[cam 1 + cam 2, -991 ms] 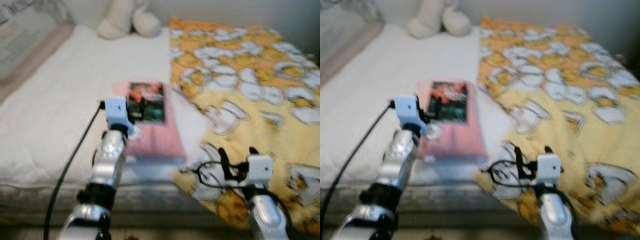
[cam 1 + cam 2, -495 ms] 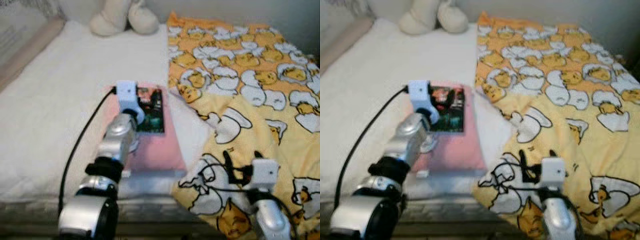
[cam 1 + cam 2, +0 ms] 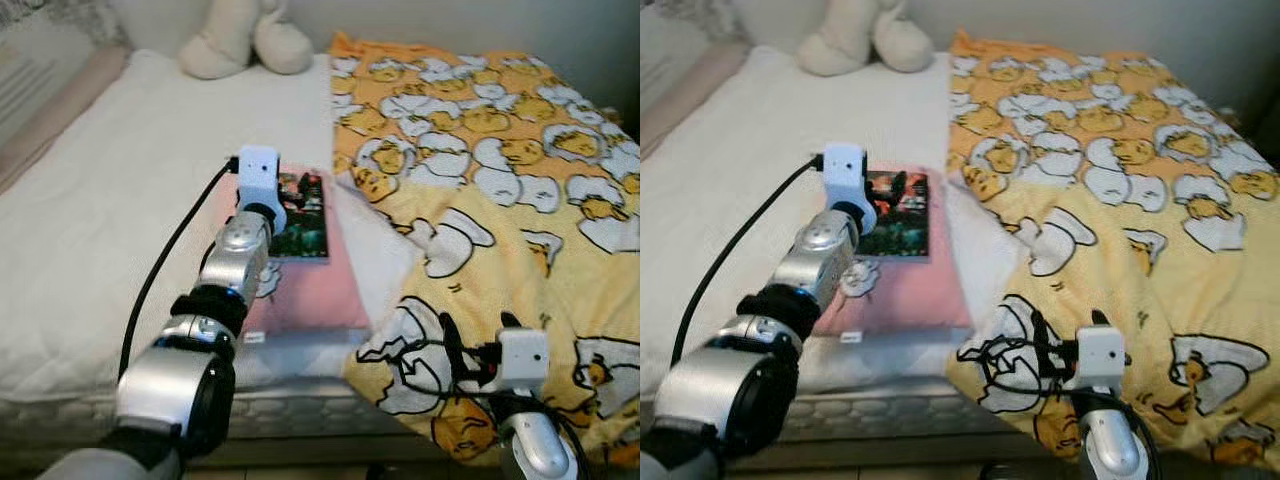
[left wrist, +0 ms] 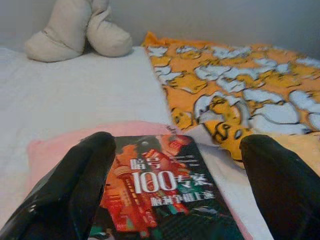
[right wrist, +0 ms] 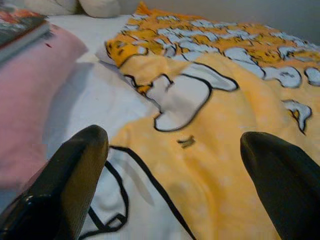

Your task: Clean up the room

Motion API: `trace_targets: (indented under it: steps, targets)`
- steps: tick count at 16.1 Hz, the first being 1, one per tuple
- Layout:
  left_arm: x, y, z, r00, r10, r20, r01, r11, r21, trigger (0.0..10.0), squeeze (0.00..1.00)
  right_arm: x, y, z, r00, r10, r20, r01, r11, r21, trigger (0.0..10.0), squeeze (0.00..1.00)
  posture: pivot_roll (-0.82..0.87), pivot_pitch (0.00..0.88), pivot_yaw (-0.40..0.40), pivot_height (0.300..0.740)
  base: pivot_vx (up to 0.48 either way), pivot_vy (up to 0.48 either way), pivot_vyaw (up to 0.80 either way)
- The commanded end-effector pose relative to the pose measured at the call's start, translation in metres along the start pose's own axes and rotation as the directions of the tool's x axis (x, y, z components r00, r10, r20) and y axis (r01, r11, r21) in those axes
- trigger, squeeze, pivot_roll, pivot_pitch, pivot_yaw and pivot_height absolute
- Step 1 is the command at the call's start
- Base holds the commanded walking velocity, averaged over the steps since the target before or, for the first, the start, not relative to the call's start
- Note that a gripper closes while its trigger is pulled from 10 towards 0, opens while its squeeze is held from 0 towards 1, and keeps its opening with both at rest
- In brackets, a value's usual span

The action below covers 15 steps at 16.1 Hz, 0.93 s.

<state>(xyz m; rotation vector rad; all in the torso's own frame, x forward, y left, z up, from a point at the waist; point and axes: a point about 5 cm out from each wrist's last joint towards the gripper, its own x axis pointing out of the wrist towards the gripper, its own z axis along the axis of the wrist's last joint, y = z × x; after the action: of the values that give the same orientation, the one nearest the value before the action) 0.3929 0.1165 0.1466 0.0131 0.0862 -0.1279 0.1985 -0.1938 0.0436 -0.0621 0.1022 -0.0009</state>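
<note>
My left gripper (image 4: 175, 200) hangs over the book (image 3: 301, 216) on the pink pillow (image 3: 310, 295), fingers spread wide (nothing between them). My right gripper (image 5: 172, 185), equally spread, sits low above the yellow blanket (image 3: 500, 180)

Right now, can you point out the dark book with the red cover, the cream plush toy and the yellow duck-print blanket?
dark red-covered book (image 4: 160, 200), left wrist view, middle of its cover
cream plush toy (image 3: 245, 40), left eye view, its body
yellow duck-print blanket (image 3: 1120, 170), right eye view, upper spread
</note>
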Motion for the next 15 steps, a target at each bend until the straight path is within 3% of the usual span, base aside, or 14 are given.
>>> trace_targets:
  steps: [1, 5, 10, 15]
  targets:
    - [0.000, 0.015, -0.001, 0.996, 0.084, -0.018, -0.084, 0.996, 0.025, 10.0, 0.00, 0.001, 0.001, 0.005, 1.000, 0.013, 0.015, -0.013, 1.000, 0.003, 10.0, 0.00, -0.13, 0.000, 0.033, 0.740, 0.000, 0.000, 0.00]
    - [-0.004, 0.028, -0.011, 0.988, 0.148, -0.045, -0.144, 0.986, 0.085, 10.0, 0.00, -0.002, 0.002, 0.003, 1.000, 0.019, 0.003, -0.019, 1.000, 0.003, 10.0, 0.00, -0.14, 0.000, 0.030, 0.740, 0.000, 0.000, 0.00]
    - [-0.009, 0.022, -0.032, 0.984, 0.126, -0.122, -0.129, 0.991, -0.017, 10.0, 0.00, 0.000, 0.004, 0.001, 0.998, 0.059, -0.012, -0.059, 0.998, 0.003, 10.0, 0.00, -0.14, 0.000, 0.028, 0.740, 0.000, 0.000, 0.00]
    - [-0.010, 0.023, -0.032, 0.989, 0.107, -0.106, -0.107, 0.994, -0.002, 10.0, 0.00, 0.000, 0.007, -0.003, 0.997, 0.070, -0.030, -0.070, 0.998, 0.008, 10.0, 0.00, -0.13, 0.000, 0.023, 0.740, 0.000, 0.000, 0.00]
